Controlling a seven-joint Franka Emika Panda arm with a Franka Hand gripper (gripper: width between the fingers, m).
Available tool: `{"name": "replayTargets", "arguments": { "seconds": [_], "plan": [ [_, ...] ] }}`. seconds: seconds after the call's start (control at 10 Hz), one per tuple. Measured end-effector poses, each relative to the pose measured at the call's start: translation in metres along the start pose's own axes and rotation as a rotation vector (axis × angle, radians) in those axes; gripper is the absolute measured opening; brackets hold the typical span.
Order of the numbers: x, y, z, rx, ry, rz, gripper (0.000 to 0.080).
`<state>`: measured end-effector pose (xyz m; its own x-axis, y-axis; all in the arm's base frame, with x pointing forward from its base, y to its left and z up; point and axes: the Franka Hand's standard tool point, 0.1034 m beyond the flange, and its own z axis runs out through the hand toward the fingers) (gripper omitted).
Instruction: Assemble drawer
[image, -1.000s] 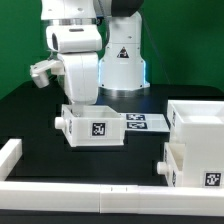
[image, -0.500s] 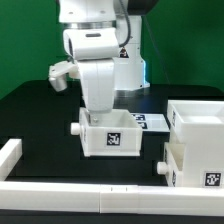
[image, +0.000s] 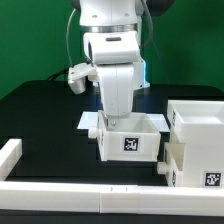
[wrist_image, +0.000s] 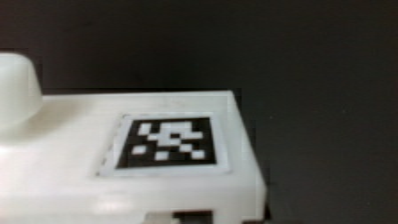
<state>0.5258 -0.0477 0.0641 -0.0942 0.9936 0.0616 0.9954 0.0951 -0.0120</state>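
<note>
Drawer tray (image: 130, 140) (tagged) sits directly beneath the end effector (image: 118, 118), finger state indiscernible.

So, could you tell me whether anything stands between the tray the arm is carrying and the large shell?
Nothing visible lies between them. The tray under the gripper sits just to the exterior view's left of the large shell.
</note>
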Motion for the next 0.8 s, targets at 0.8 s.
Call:
{"name": "replayTargets", "arguments": {
  "seconds": [0.8],
  "plan": [
    [0.029, 0.026, -0.011, 0.037, 0.019, 0.056, 0.0038]
  ]
}}
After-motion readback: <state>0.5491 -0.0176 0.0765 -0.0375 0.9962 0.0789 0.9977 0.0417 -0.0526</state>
